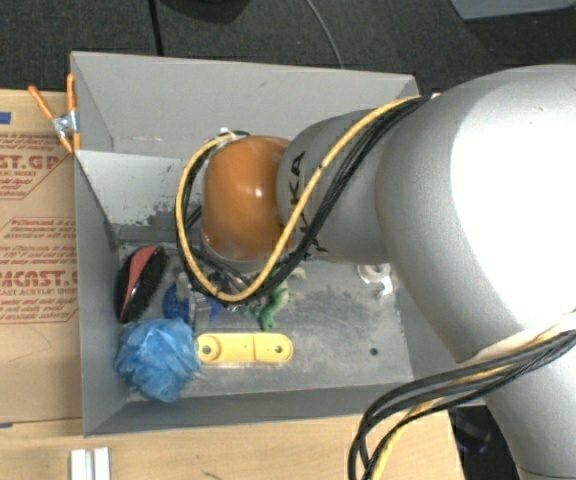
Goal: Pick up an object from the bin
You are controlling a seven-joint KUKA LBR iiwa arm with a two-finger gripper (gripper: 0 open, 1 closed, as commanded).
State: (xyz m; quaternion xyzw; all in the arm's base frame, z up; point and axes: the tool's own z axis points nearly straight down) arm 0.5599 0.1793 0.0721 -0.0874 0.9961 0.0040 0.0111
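Light wood and brown cardboard lie left of and in front of a grey metal bin (98, 268) with sloping walls. The silver robot arm (468, 208) comes in from 3 o'clock and takes up the right half of the scene. Its wrist carries a rounded orange cover (243, 198), looped by yellow and black cables (193, 258), over the middle of the bin floor. This cover sits above the gripper, so how its jaws stand I cannot make out, nor which thing lies beneath it.

Just at the cover's 6 o'clock edge lie two small things: a small green plastic piece (271, 310) and, towards 7 o'clock, a small dark blue piece (178, 303) partly under the cables. These are the things nearest the gripper.

At 9 o'clock in the bin, against the left wall, lies a black and red oval object (138, 280), tilted on its long axis. At 7 o'clock, in the near left corner, sits a crumpled light blue wad (158, 358). Touching its right side, at 6 o'clock, a flat yellow plastic bar with rounded ends (245, 349) lies level along the front wall. At 3 o'clock, beside the arm, rests a small white piece (378, 280).
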